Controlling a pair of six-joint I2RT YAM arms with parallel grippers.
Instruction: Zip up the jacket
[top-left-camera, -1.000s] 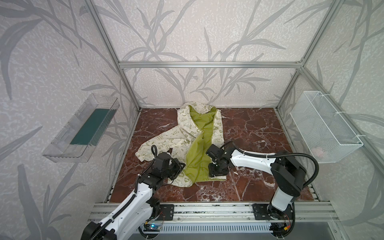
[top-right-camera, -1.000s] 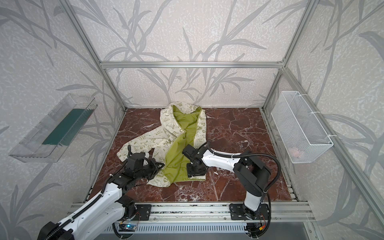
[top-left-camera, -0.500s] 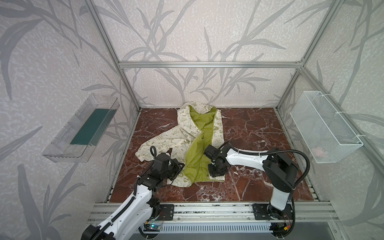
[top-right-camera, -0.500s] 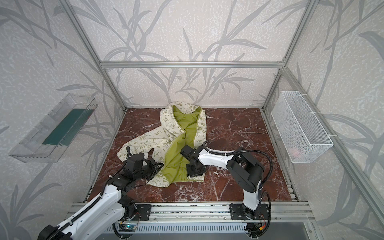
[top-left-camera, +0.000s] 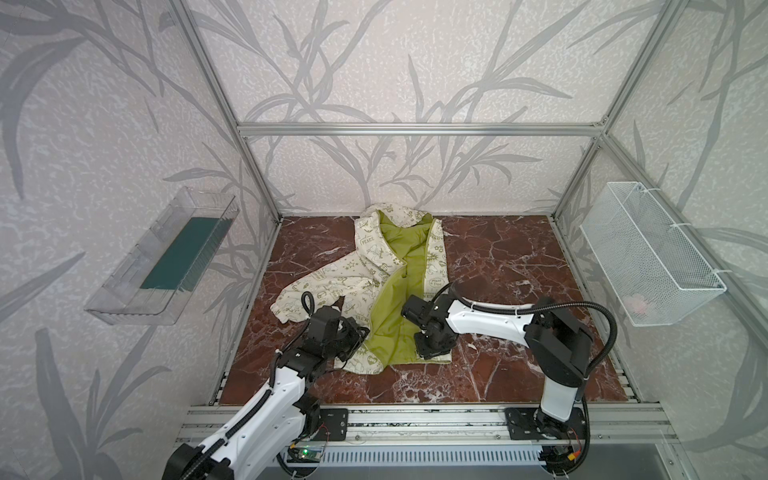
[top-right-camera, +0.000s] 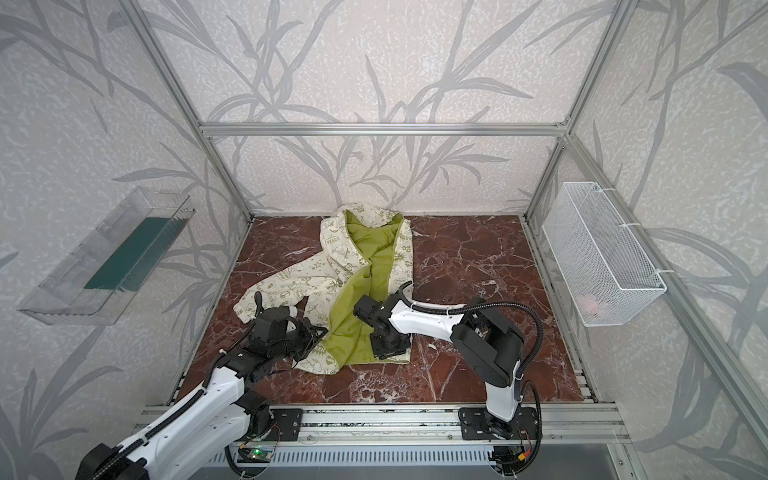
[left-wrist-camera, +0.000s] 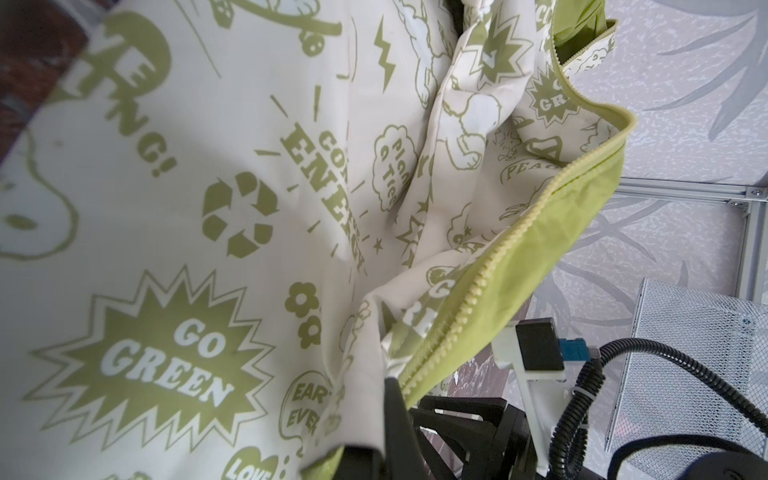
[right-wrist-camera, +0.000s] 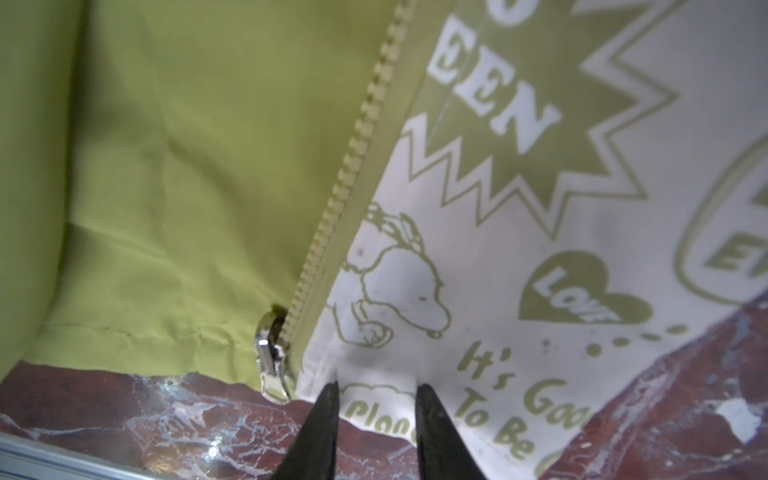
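The jacket (top-left-camera: 374, 266) lies open mid-floor. The left gripper (top-left-camera: 361, 332) is clenched on its left front edge. The right gripper (right-wrist-camera: 378, 388) has narrowed and shifted left. Its tips are parted and press the near hem beside the slider (right-wrist-camera: 272, 361) — halves not yet joined.

"GO GREEN" printed in a starburst (left-wrist-camera: 166, 365) on the jacket (top-left-camera: 372, 259), "LOVE" in a heart (right-wrist-camera: 582, 297), "It's Good To Be" read along the hem, "ENERGY" set beside a recycling sign (left-wrist-camera: 239, 218), "PEACE" seen near the hood.

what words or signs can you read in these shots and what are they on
All printed on the jacket:
"GO GREEN" in a starburst
"LOVE" in a heart
"It's Goo", "To Be" near that heart, cut off
"PEACE" below the hood
"ENERGY", word above it unclear
recycling sign, no words
"Plant a Tree" in a cloud outline
Some of the rest too small or folded to read
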